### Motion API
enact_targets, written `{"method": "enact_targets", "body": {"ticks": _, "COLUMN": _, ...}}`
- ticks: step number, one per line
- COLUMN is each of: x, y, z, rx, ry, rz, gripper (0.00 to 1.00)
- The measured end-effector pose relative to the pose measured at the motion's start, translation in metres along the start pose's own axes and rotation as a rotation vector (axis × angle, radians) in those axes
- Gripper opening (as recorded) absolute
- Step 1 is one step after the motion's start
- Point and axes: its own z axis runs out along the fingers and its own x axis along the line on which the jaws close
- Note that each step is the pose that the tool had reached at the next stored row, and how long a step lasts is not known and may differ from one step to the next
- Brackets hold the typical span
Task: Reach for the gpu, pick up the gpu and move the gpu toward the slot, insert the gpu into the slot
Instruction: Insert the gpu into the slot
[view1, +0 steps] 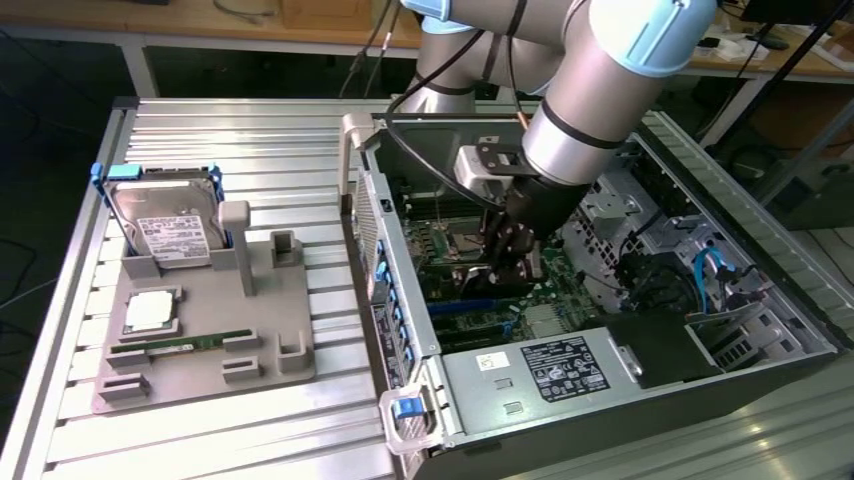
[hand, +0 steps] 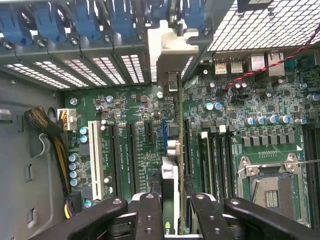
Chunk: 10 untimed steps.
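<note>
A ribbed metal table (view1: 240, 130) fills the exterior view, with wooden benches (view1: 200, 20) along twelve o'clock and dark floor around its edges. At nine o'clock on the table lies a grey holder plate (view1: 200, 385). A silver hard drive (view1: 167, 225) stands tilted at its far end, a square chip (view1: 150, 312) lies flat nearer the middle, and a thin green memory stick (view1: 187, 345) lies just in front of the chip. At three o'clock from the plate sits an open computer case (view1: 467, 420), its side off and its green board (hand: 130, 105) exposed. A labelled power box (view1: 561, 365) lies at about six o'clock inside the case, and blue cables (view1: 714, 270) at three o'clock. The arm (view1: 601, 80) comes in from twelve o'clock and reaches down into the case, so the gripper (view1: 505, 262) hangs low over the middle of the board. In the wrist view the gripper (hand: 172, 220) has its two black fingers (hand: 148, 215) closed in on the gpu (hand: 170, 180). The card is seen edge-on and runs straight away from the camera toward the case's back wall. The slot (hand: 163, 136), a blue strip, lies just beside that edge and in line with it. Whether the card sits in the strip or hangs just above it I cannot tell. A white connector (hand: 93, 150) lies well apart on one side of the card, and the square silver socket (hand: 270, 185) on the other.
</note>
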Motion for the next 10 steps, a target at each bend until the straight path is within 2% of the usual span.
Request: {"method": "enact_targets", "body": {"ticks": 10, "x": -0.001, "y": -0.0105, "z": -0.0007, "rx": 0.0, "ry": 0.0035, "rz": -0.034, "gripper": 0.27}}
